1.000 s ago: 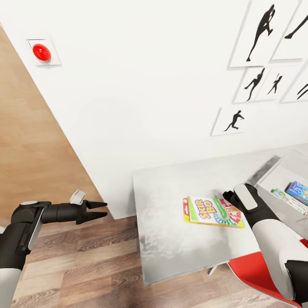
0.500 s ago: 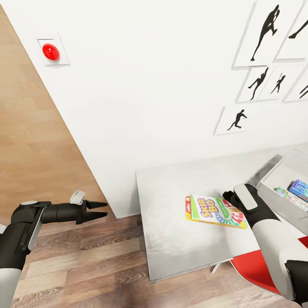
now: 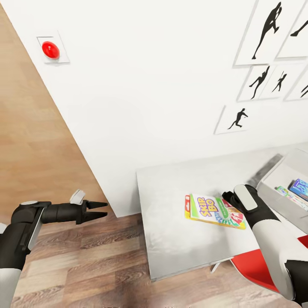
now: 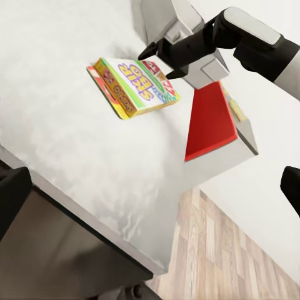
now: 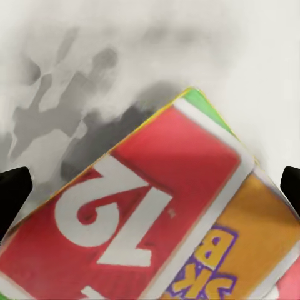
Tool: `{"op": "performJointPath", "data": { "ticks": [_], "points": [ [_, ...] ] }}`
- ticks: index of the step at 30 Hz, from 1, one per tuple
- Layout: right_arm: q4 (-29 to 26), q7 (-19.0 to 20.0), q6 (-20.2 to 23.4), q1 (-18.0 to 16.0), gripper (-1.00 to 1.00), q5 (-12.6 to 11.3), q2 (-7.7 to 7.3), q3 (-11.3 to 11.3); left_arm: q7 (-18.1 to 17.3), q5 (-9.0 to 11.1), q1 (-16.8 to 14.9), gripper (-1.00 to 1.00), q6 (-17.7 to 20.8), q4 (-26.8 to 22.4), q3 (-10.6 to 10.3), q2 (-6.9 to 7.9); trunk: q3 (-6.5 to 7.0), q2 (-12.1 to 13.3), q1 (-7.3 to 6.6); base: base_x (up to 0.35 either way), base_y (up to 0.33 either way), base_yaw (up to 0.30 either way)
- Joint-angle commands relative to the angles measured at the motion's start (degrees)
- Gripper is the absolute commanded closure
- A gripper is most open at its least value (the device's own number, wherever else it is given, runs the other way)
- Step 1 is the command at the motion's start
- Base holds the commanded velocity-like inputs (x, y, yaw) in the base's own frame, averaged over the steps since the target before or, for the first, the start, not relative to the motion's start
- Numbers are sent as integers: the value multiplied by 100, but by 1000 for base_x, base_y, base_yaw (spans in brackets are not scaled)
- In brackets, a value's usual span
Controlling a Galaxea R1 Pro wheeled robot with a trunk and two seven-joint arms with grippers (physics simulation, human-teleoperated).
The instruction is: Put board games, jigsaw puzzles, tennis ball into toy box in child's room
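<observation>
Right claw [image 4: 161,60]: hangs just above the near end of the yellow-green-red board game, fingers pointing down at it; the two dark tips stand apart with a gap between them, spread and pinching nothing. In its own wrist camera the tips sit at opposite edges of the picture, the game cover between them.
Left claw [image 3: 97,210]: held out over the wood floor, well apart from the table, its two pointed fingers spread with a clear gap, holding nothing.
Board game [image 3: 213,210]: lies flat on the pale table top directly under the right claw, its far end reaching away from the claw toward the table's free edge; a red panel with a white "12" shows close under the claw [image 5: 125,206].
Table [image 3: 171,239]: pale grey top under the game and the right claw; bare surface runs from the game out to the corner nearest the left claw.
Toy box [image 3: 278,201]: light grey bin on the table, just beyond the right claw on the side away from the left claw; a blue printed box [image 3: 299,188] lies inside it.
Red chair [image 3: 252,269]: below the right arm, beside the table edge.
Wall [image 3: 149,107]: white, behind the table, with black silhouette prints [image 3: 267,30] and a red button [image 3: 50,49].
</observation>
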Motion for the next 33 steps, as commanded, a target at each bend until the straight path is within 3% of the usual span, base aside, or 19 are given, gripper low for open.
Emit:
{"op": "performJointPath", "data": {
  "ticks": [1,21,33],
  "points": [
    [-9,-18,24,-4,-100,-35,-1,-4,-24,-5,-4,-100,62,-2,0,2,-12,-11,2,-77,115,0],
    [-6,15,24,-4,-100,-31,-1,-7,-24,3,-4,-100,60,-2,0,2,-15,-11,2,-94,191,0],
    [-2,15,24,-4,-100,-27,-1,2,-24,-5,-4,-100,67,0,0,2,-15,-11,2,-116,104,0]
  ]
}}
